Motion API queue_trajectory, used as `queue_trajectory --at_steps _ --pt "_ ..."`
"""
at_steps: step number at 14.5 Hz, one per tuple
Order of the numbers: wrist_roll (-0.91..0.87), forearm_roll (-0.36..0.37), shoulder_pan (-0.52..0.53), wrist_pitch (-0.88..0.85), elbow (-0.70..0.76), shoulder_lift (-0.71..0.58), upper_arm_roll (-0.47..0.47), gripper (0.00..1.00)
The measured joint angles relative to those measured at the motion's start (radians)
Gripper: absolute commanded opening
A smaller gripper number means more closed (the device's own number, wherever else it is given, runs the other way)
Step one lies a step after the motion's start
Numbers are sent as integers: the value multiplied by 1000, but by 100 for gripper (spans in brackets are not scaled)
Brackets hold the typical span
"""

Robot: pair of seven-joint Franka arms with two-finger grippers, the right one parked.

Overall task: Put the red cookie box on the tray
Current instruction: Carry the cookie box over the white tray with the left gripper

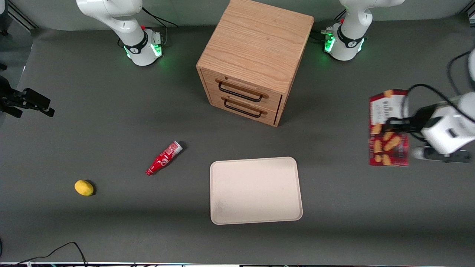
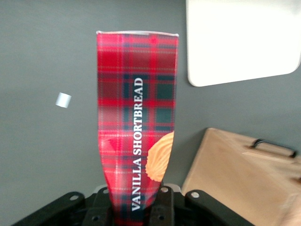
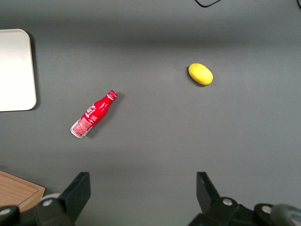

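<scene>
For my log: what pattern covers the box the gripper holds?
Red plaid on the red cookie box, clearest in the left wrist view; gripper clamps it.

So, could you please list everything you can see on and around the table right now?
Cookie box: one, dark-red plaid, held off the table at the working arm's end.
Tray: one, cream, nearer the front camera than the cabinet.
Cabinet: one, wooden, two drawers, both shut.
Soda bottle: one, red, lying beside the tray.
Lemon: one, yellow, toward the parked arm's end.
Gripper: one, black fingers, shut on the cookie box.
</scene>
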Motion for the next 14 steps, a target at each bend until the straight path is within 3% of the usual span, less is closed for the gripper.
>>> queue_trajectory --at_steps 3,6,9,14 --pt "-183 40 -7 131 -1 43 -125 0" --pt "-328 128 -24 297 -9 133 -215 0" --pt "-426 208 -65 466 -27 246 -250 0" --pt "-443 280 -89 662 -34 382 -257 0"
